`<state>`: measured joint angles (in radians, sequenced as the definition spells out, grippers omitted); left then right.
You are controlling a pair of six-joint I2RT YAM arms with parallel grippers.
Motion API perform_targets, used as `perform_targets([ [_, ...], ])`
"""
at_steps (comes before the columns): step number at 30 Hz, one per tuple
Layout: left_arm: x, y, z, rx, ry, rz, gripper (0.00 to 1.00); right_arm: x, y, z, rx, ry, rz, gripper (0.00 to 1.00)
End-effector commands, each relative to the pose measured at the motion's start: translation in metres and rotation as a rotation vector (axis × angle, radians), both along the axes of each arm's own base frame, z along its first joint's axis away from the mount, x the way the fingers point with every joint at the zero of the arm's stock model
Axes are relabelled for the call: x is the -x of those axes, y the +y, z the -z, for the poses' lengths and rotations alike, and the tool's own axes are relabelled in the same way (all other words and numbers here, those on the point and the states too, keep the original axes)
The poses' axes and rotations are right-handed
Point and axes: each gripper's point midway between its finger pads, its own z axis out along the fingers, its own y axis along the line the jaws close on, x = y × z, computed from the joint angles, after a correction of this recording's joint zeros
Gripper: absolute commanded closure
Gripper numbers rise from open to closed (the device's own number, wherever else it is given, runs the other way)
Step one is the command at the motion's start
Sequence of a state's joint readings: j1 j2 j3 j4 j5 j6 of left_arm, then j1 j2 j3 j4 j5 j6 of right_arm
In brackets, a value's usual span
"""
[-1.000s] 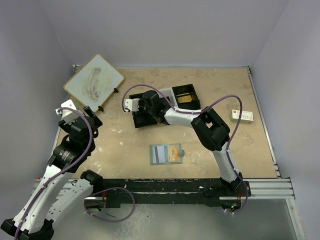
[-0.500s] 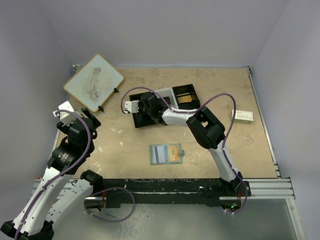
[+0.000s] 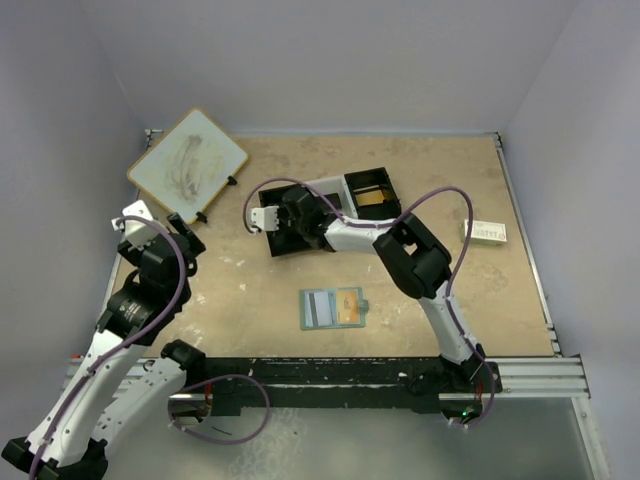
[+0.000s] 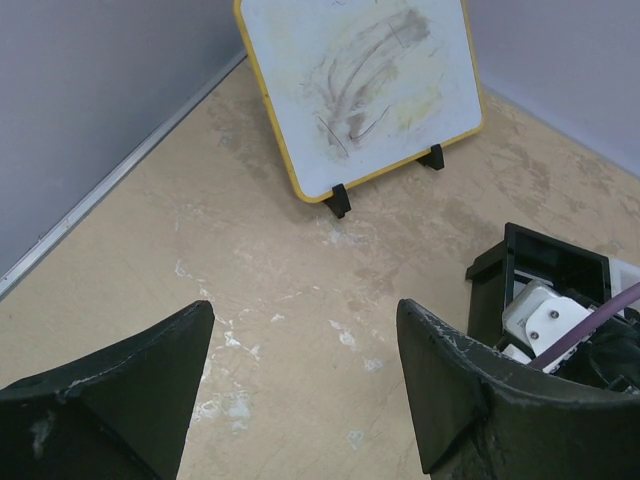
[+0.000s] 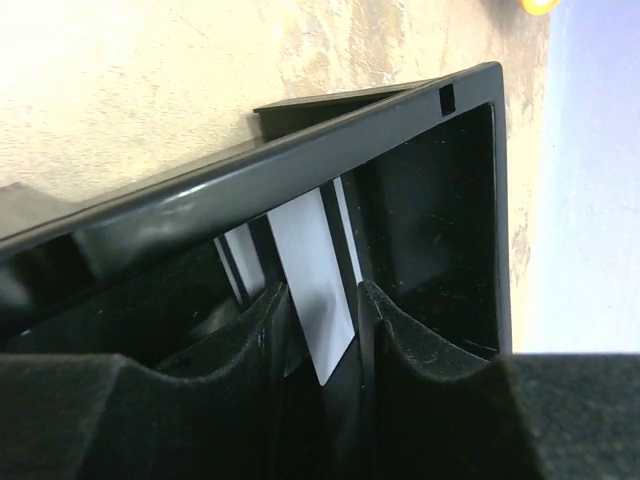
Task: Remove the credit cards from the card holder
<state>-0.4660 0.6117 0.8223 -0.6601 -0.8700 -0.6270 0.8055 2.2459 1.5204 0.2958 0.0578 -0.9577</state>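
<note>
The holder (image 3: 332, 308) lies open and flat on the table (image 3: 250, 290), near its front edge and well apart from both grippers. It is a small grey-green fold with two pale-blue pockets, a grey card (image 3: 319, 309) in the left one and an orange card (image 3: 348, 311) in the right. The right gripper (image 3: 283, 215) is far behind it, reaching down into the left end of the tray (image 3: 290, 245). This is a hard black plastic box with straight walls and dividers, part of it white. In the wrist view the dark padded fingers (image 5: 385, 335) stand only a narrow gap apart. A thin, smooth pale card (image 5: 315, 280) shows in that gap, slanted against the tray's inner wall – whether the pads touch it I cannot tell. The tray's rim (image 5: 300, 150) crosses just beyond the fingertips. The left gripper (image 4: 305, 315) hangs above bare, scuffed tan board with its jaws spread wide and nothing between them. Beyond it a smudged whiteboard (image 4: 360, 85) with a yellow rim leans on two black feet. A white box (image 3: 485, 232) sits near the right edge.
</note>
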Motion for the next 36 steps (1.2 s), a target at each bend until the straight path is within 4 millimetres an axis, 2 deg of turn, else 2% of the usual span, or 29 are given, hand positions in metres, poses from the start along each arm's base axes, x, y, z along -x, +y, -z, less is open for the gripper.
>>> perform_targets([
  [1, -0.004, -0.002, -0.004, 0.002, -0.014, 0.003, 0.28, 0.008, 0.006, -0.056, -0.102, -0.02, -0.035, 0.61],
  [6, -0.006, -0.003, -0.003, 0.001, -0.009, 0.01, 0.28, 0.016, 0.006, -0.082, -0.167, -0.015, -0.04, 0.57],
  [10, -0.006, -0.004, -0.001, 0.0, -0.002, 0.014, 0.28, 0.023, 0.003, -0.11, -0.279, -0.013, -0.014, 0.56],
  [13, -0.008, -0.007, 0.002, -0.001, 0.009, 0.028, 0.28, 0.029, -0.013, -0.146, -0.464, -0.021, 0.098, 0.56],
  [15, -0.01, -0.012, 0.005, 0.0, 0.021, 0.05, 0.28, 0.04, -0.036, -0.175, -0.649, 0.004, 0.216, 0.55],
  [16, -0.012, -0.015, 0.007, 0.0, 0.028, 0.065, 0.28, 0.047, -0.044, -0.17, -0.709, 0.05, 0.266, 0.56],
  [18, -0.016, -0.023, 0.012, -0.002, 0.051, 0.105, 0.28, 0.068, -0.068, -0.179, -0.869, 0.135, 0.366, 0.56],
  [19, -0.018, -0.027, 0.014, -0.002, 0.063, 0.127, 0.28, 0.076, -0.08, -0.174, -0.948, 0.196, 0.444, 0.55],
  [20, -0.02, -0.032, 0.016, -0.001, 0.073, 0.152, 0.28, 0.087, -0.096, -0.155, -0.991, 0.27, 0.544, 0.54],
  [22, -0.025, -0.044, 0.023, 0.0, 0.101, 0.215, 0.28, 0.107, -0.115, -0.13, -1.056, 0.419, 0.706, 0.54],
  [24, -0.029, -0.057, 0.029, 0.006, 0.126, 0.283, 0.29, 0.134, -0.127, -0.096, -1.013, 0.573, 0.818, 0.55],
  [26, -0.033, -0.071, 0.035, 0.019, 0.142, 0.356, 0.29, 0.163, -0.132, -0.072, -0.992, 0.728, 0.894, 0.55],
  [30, -0.037, -0.116, 0.047, 0.094, 0.167, 0.57, 0.29, 0.213, -0.129, -0.049, -1.072, 0.991, 0.876, 0.54],
  [33, -0.035, -0.152, 0.058, 0.19, 0.203, 0.72, 0.29, 0.255, -0.121, -0.045, -1.154, 1.205, 0.774, 0.52],
  [36, -0.029, -0.195, 0.069, 0.295, 0.206, 0.859, 0.29, 0.281, -0.124, -0.032, -1.12, 1.28, 0.785, 0.51],
])
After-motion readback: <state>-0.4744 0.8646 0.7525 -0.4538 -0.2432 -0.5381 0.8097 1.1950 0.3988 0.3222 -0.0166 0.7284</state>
